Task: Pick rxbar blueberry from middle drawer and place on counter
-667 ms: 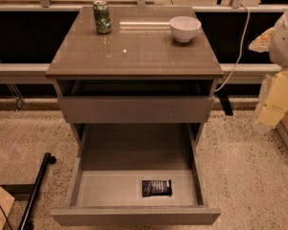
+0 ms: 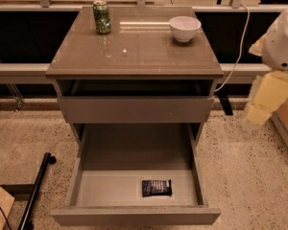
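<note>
The rxbar blueberry (image 2: 156, 188), a dark flat bar, lies on the pale floor of the middle drawer (image 2: 134, 215), right of centre and near the front panel. The drawer is pulled fully out. The counter (image 2: 134, 51) is the glossy brown top of the cabinet. My gripper (image 2: 266, 99) shows as a pale yellow part hanging below the white arm housing at the right edge. It is to the right of the cabinet, about level with the upper drawer front, far from the bar and the drawer.
A green drink can (image 2: 102, 17) stands at the counter's back left and a white bowl (image 2: 185, 28) at its back right. A closed drawer front (image 2: 134, 109) sits above the open one. A black pole (image 2: 36, 190) lies on the speckled floor at left.
</note>
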